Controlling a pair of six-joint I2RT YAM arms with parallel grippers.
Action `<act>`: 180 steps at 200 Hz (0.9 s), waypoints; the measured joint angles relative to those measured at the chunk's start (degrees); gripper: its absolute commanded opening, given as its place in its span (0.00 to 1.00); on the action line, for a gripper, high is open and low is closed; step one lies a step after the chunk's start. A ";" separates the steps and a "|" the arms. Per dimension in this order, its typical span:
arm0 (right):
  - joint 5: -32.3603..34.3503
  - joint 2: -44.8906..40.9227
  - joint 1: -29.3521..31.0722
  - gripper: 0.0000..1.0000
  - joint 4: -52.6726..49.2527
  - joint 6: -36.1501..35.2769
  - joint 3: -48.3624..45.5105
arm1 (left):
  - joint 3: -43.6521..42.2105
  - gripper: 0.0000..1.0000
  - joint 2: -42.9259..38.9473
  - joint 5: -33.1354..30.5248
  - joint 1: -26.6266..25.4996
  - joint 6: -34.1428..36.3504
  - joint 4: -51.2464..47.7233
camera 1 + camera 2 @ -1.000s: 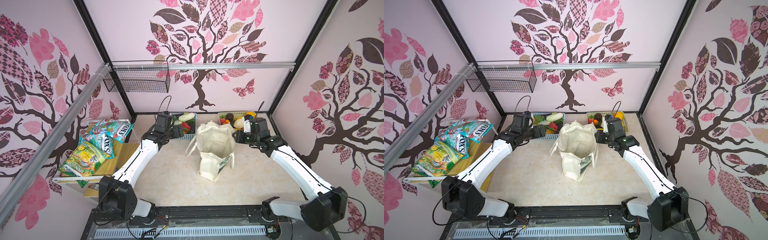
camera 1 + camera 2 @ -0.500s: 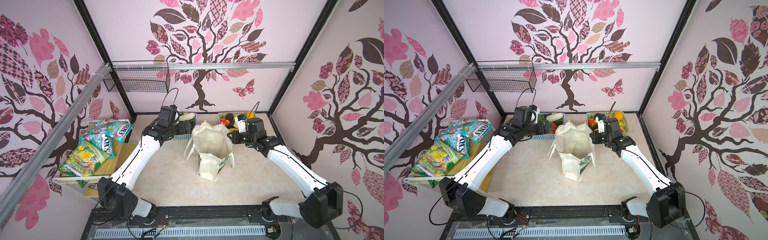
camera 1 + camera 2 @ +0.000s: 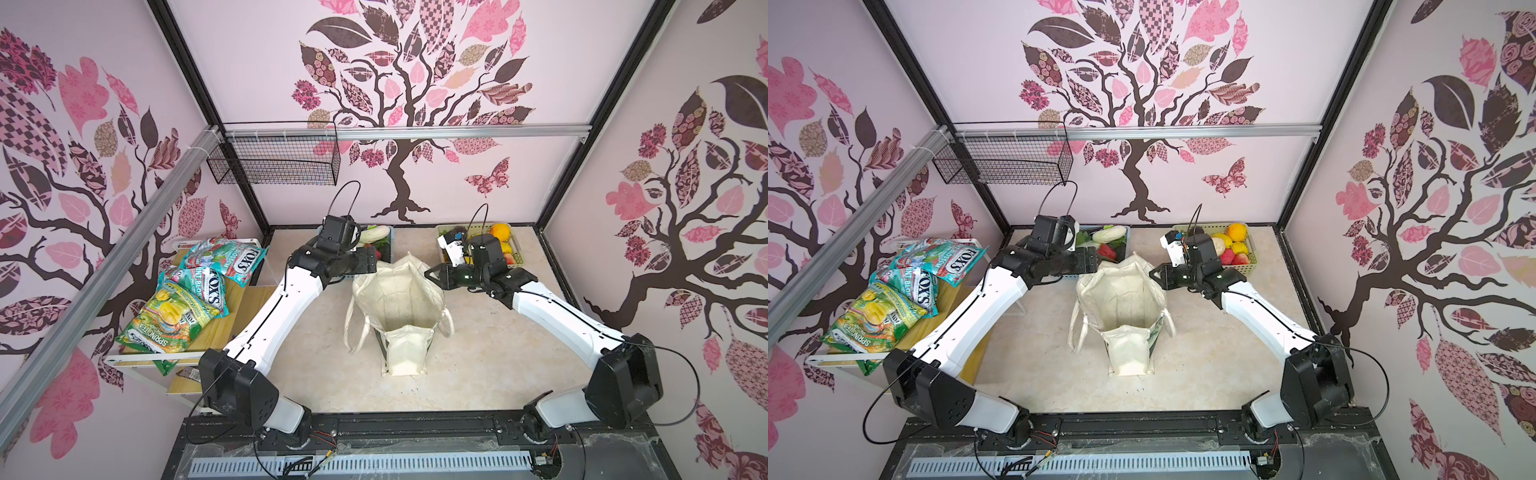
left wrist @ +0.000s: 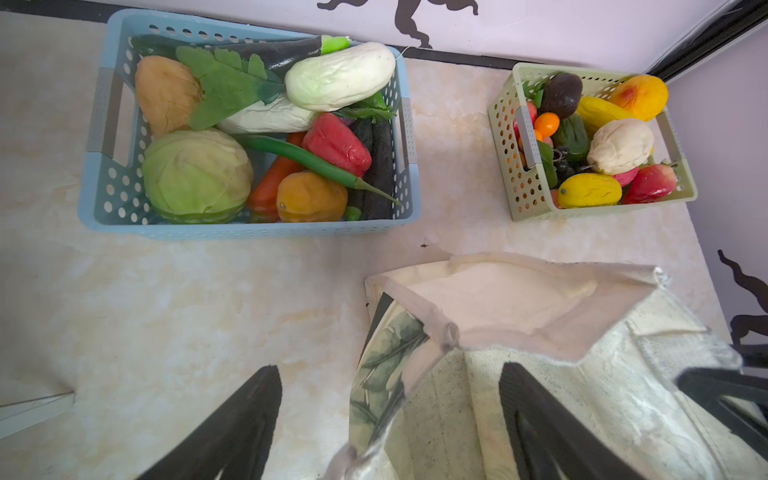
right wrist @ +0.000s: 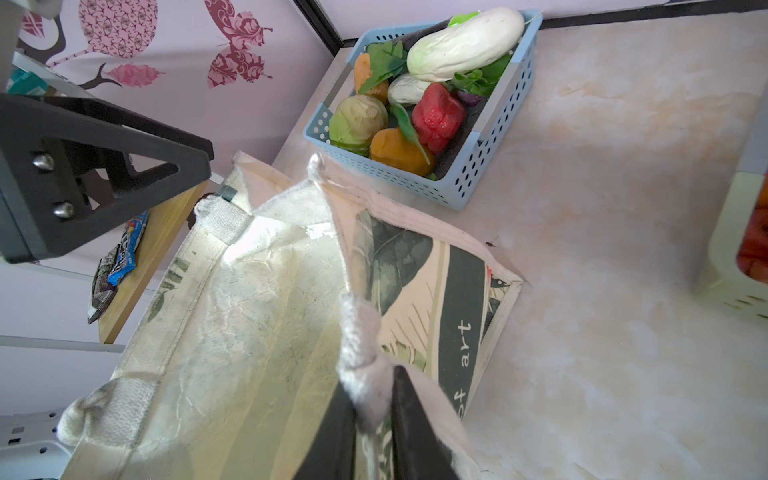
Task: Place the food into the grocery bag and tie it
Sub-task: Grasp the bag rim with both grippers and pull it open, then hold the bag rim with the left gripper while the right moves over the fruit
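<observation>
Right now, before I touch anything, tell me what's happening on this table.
The right claw is shut on the rim of the grocery bag, holding its mouth open. The left claw is open, straddling the opposite rim. No food shows inside the bag; the toy vegetables sit in the blue basket and the fruit in the pale green basket.

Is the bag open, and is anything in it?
Open, empty: bag mouth gapes, bare lining inside; right hand pinches its rim.
</observation>
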 measured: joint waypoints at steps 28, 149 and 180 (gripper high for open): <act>0.83 0.26 -0.02 0.40 -0.46 0.20 0.81 | 0.00 0.86 0.00 -0.90 -0.02 0.35 -0.59; 12.20 -1.01 -15.78 0.76 -9.70 0.83 12.46 | 0.00 0.89 -1.55 -3.72 0.28 0.81 -1.27; 19.19 4.20 -16.39 0.64 -10.03 -0.44 13.97 | 0.00 0.89 -2.99 -4.11 0.94 0.98 -1.27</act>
